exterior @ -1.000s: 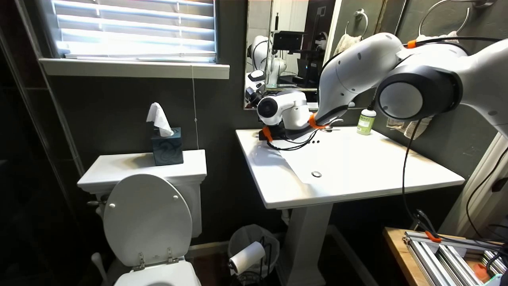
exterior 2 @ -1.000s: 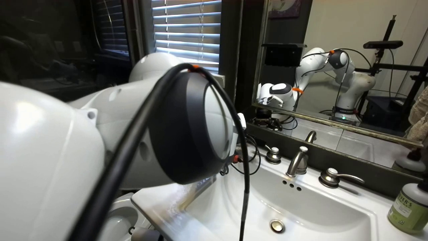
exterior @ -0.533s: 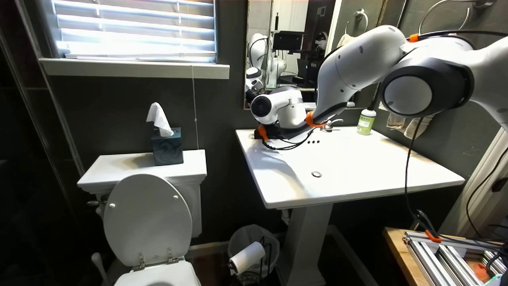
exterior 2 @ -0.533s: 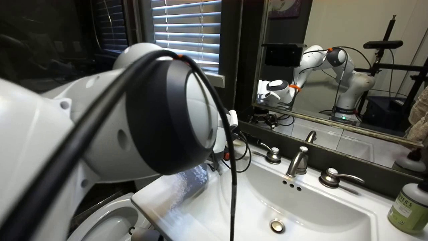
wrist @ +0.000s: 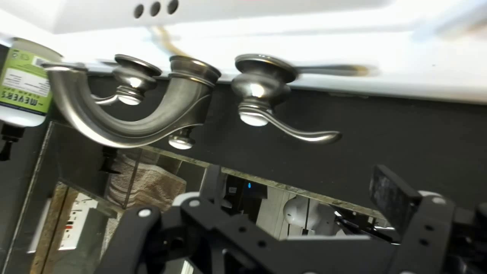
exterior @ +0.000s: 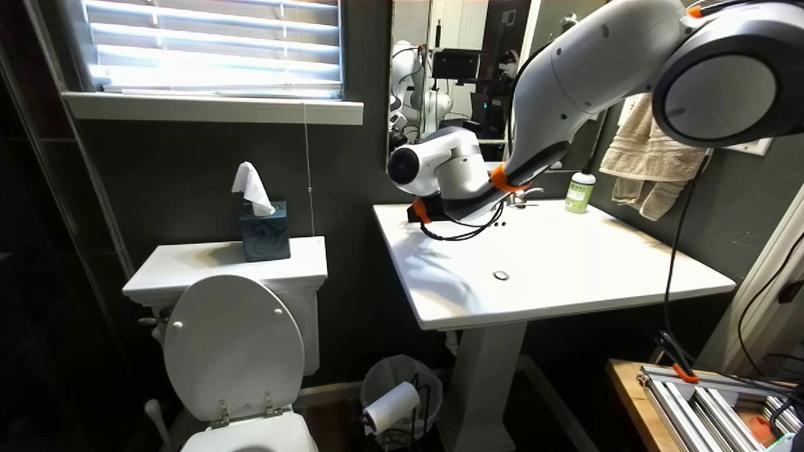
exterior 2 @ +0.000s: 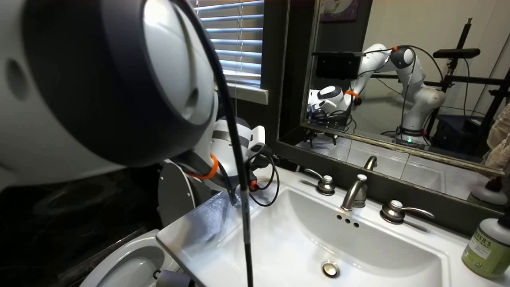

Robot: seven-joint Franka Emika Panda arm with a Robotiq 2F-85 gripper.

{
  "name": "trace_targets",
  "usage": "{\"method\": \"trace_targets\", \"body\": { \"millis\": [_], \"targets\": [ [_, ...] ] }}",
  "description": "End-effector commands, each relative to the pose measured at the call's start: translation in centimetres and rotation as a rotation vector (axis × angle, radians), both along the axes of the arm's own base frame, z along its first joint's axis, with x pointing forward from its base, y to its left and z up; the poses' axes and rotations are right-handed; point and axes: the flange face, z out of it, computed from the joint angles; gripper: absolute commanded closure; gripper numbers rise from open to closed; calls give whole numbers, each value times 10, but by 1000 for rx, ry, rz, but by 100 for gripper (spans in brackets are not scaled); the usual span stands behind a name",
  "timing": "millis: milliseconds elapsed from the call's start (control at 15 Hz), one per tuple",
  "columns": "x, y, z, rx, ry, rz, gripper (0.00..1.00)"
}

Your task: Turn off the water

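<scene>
In an exterior view the metal faucet spout [exterior 2: 352,194] stands behind the white sink [exterior 2: 382,249], with a lever handle [exterior 2: 326,185] on its left and another lever handle [exterior 2: 393,212] on its right. I see no water stream from the spout. The wrist view is upside down. There the spout [wrist: 125,131] and the nearer handle [wrist: 262,85] are close, its lever [wrist: 304,133] pointing right. My gripper [wrist: 302,186] is open and empty, its fingers [wrist: 392,190] wide apart, apart from the lever. In both exterior views the arm hides most of the fingers, except in the mirror.
A framed mirror [exterior 2: 402,148] hangs just behind the faucet. A green soap bottle [exterior 2: 486,249] stands at the sink's right end. A black cable [exterior 2: 246,215] hangs from the arm over the sink's left side. A towel [exterior: 650,147] hangs by the right wall.
The arm's elbow has moved up and toward the cameras. The hand has shifted away from the left handle, and more of that handle's lever now shows. The mirrored fingers now hang downward.
</scene>
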Motion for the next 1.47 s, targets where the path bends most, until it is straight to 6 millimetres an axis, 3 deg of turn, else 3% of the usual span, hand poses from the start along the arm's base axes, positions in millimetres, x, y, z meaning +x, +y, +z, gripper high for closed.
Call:
{"method": "trace_targets", "body": {
  "millis": [0,467,933,1400],
  "targets": [
    [-23,46,20,24,72,-11,0],
    [-46,124,30,53,193,16,0],
    [-81,184,28,157,325,114,0],
    [-114,235,70,310,543,298,0]
  ]
}}
